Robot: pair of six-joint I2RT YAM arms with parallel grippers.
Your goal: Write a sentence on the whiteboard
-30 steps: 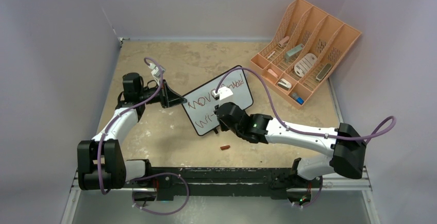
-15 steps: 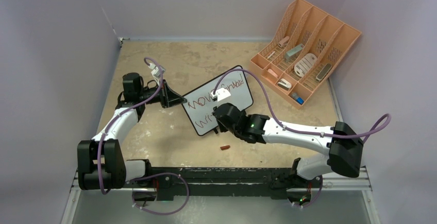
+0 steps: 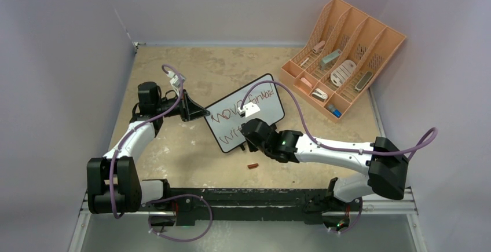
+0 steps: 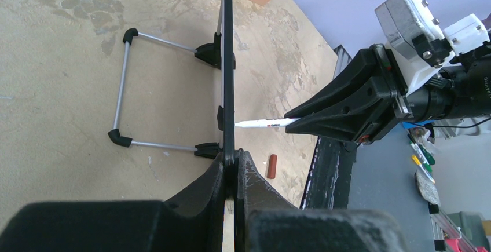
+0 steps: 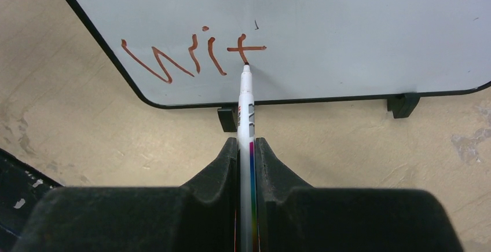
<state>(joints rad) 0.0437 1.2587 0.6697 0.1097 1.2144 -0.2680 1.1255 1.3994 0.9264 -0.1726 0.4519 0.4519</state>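
Note:
The whiteboard [image 3: 263,112], white with a thin black frame, stands tilted on the table's middle and carries red writing. My left gripper [image 3: 204,113] is shut on its left edge; the left wrist view shows the board [image 4: 228,61] edge-on between the jaws. My right gripper [image 3: 248,141] is shut on a white marker [image 5: 246,113]. The marker's tip touches the board [image 5: 324,26] at the foot of the "t" in the red letters "Wit" [image 5: 191,58]. The marker also shows in the left wrist view [image 4: 263,123], meeting the board's face.
A peach slotted desk organizer [image 3: 343,55] with small items stands at the back right. A small red marker cap [image 3: 252,165] lies on the table in front of the board, also in the left wrist view [image 4: 271,165]. The board's wire stand [image 4: 124,84] rests behind it.
My right gripper with the marker has moved slightly down at the board's lower line of writing. The left arm and board have not moved.

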